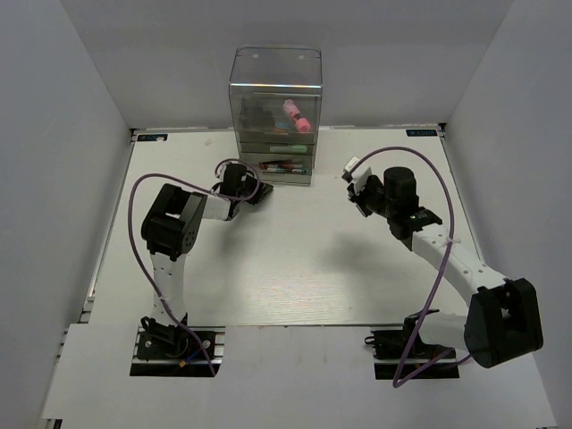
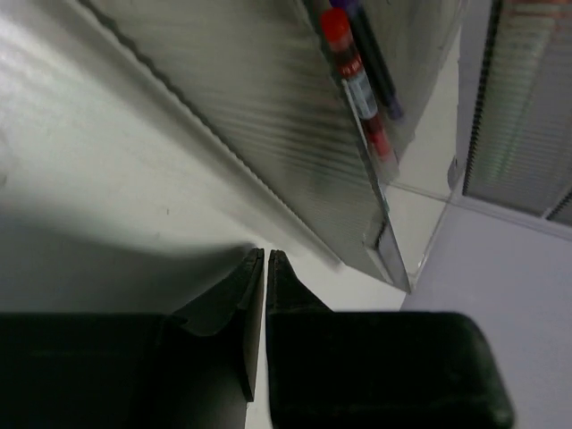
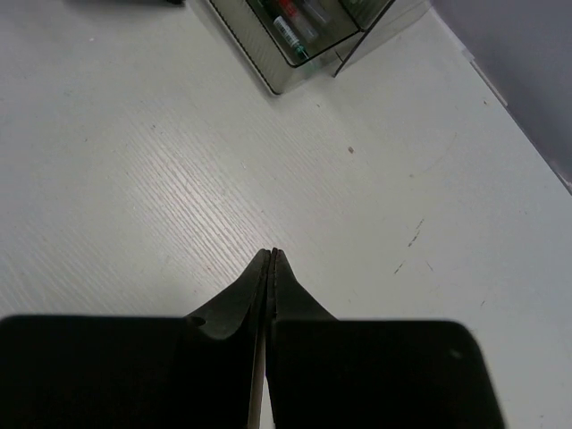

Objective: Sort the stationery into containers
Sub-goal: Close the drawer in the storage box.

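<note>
The containers are stacked grey-tinted drawers in a tall clear cabinet at the back of the table. A chunky pink marker lies in an upper drawer. Thin red and dark pens lie in the bottom drawer. My left gripper sits just in front of that drawer's left half. In the left wrist view its jaws stand nearly together with nothing between them, below the ribbed drawer and a red-capped pen. My right gripper hovers right of the cabinet, shut and empty.
White table top with grey walls on three sides. The cabinet's pulled-out drawer with pens shows at the top of the right wrist view. Purple cables loop over both arms.
</note>
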`<state>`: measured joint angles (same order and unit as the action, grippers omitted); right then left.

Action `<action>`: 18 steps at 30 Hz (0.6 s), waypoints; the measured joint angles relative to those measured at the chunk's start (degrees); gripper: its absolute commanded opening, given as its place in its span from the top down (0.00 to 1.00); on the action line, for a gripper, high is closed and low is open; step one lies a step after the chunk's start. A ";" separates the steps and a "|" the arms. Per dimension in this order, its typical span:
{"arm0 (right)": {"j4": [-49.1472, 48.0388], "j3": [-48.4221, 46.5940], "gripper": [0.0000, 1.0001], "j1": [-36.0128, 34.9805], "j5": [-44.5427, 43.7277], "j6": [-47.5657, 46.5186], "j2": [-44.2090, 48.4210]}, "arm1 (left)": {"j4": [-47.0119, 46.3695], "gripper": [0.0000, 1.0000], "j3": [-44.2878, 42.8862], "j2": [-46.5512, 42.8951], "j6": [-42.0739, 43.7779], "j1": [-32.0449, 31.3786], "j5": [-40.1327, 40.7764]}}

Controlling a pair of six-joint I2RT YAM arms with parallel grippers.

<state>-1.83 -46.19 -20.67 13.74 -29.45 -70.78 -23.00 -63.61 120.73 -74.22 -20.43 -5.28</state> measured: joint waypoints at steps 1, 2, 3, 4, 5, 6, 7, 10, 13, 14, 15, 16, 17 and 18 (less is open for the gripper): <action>-0.11 0.26 1.00 0.44 0.48 0.13 0.31 | 0.42 0.83 -1.07 0.96 -0.02 0.00 0.17; -0.15 0.35 1.00 0.90 1.11 0.22 0.59 | 0.74 0.82 -2.21 1.90 -0.13 0.00 0.26; -0.15 0.35 1.00 1.05 1.36 0.28 0.70 | 0.70 0.82 -3.17 2.64 -0.24 0.02 0.24; -0.17 0.37 1.00 1.49 1.73 0.35 0.94 | 1.03 0.82 -4.63 3.50 -0.28 -0.02 0.33; -0.35 0.55 1.00 1.88 2.08 0.39 1.25 | 1.33 0.82 -6.10 4.42 -0.13 -0.09 0.39; -0.74 0.90 1.00 2.29 2.54 0.44 1.64 | 1.64 0.82 -7.58 5.33 -0.22 -0.11 0.46; -0.96 1.22 1.00 2.75 2.99 0.46 2.08 | 1.66 0.82 -8.96 6.34 -0.20 -0.24 0.50; -1.36 1.95 1.00 3.80 3.96 0.48 3.02 | 1.25 0.82 -12.37 8.92 -0.37 -0.55 0.61; -1.40 2.12 1.00 4.57 4.63 0.48 3.19 | 1.11 0.80 -14.45 10.29 -0.83 -0.74 0.76; -1.40 2.14 1.00 4.76 4.85 0.48 3.19 | 1.09 0.80 -15.13 10.82 -1.11 -0.74 0.79; -1.42 2.16 1.00 4.87 5.05 0.46 3.21 | 0.90 0.80 -15.58 11.21 -1.36 -0.76 0.83; -1.40 2.16 1.00 4.98 5.31 0.46 3.21 | 0.72 0.80 -16.02 11.65 -1.70 -0.79 0.83; -1.40 2.16 1.00 5.09 5.53 0.44 3.21 | 0.50 0.80 -16.46 12.04 -1.92 -0.81 0.81; -1.40 2.16 1.00 5.22 5.79 0.44 3.21 | 0.37 0.80 -17.00 12.44 -2.21 -0.83 0.83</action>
<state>-3.22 -44.03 -15.44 19.53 -29.02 -67.57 -22.63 -80.62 133.16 -76.42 -21.26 -4.45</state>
